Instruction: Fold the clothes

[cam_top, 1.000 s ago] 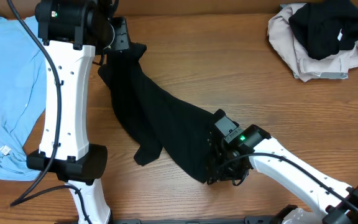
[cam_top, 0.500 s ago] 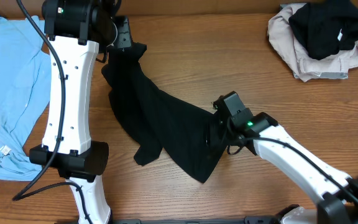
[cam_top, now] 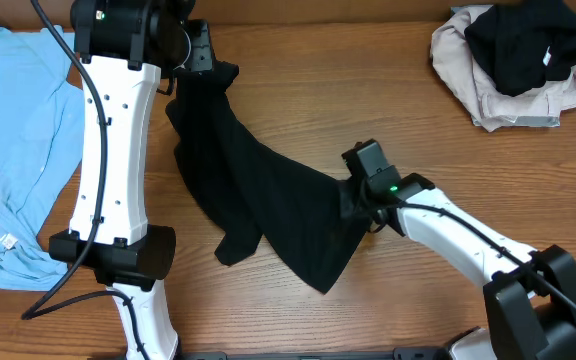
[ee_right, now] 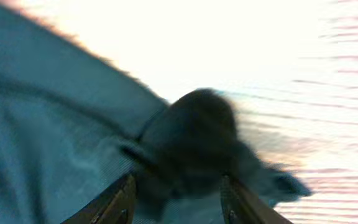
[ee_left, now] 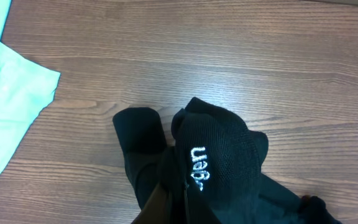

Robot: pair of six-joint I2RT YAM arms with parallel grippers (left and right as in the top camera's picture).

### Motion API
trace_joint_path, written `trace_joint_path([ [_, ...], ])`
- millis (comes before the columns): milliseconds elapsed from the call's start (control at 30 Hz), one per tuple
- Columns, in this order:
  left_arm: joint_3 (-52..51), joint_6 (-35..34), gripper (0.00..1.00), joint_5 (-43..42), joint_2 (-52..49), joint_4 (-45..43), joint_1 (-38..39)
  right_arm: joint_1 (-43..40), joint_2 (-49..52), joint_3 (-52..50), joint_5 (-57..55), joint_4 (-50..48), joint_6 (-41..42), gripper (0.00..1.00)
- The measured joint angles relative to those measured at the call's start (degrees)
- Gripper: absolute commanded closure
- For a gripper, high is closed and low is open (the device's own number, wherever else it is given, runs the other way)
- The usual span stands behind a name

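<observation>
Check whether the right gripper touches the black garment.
Touching. The right wrist view shows the garment bunched at the parted fingers of the right gripper, not pinched between them.

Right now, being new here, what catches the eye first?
A black garment stretches diagonally across the table, pinched by the left tool at its far end, with the right tool open at its near end. A light blue shirt lies at the left edge, a beige-and-black heap far right.
</observation>
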State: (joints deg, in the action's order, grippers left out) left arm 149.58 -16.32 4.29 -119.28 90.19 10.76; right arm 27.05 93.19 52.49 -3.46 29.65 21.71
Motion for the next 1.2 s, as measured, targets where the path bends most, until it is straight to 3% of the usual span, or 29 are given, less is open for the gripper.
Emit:
trace_joint_path([
  [233, 0.0, 0.0, 0.96, 0.02, 0.0, 0.04, 0.0, -1.46, 0.15, 0.02, 2.19, -4.13, -0.44, 0.54],
  [767, 0.0, 0.0, 0.96, 0.02, 0.0, 0.02, 0.0, -1.46, 4.61, 0.02, 5.09, -2.95, -0.72, 0.62],
  [900, 0.0, 0.0, 0.96, 0.02, 0.0, 0.02, 0.0, -1.46, 4.57, 1.14, 5.64, -0.46, -0.87, 0.72],
  [1033, 0.0, 0.0, 0.96, 0.02, 0.0, 0.0, 0.0, -1.46, 3.78, 3.26, 5.92, 1.33, -1.03, 0.91],
  [1200, 0.0, 0.0, 0.96, 0.02, 0.0, 0.11, 0.0, -1.46, 2.6, 4.33, 6.6, 2.16, -0.81, 0.96],
])
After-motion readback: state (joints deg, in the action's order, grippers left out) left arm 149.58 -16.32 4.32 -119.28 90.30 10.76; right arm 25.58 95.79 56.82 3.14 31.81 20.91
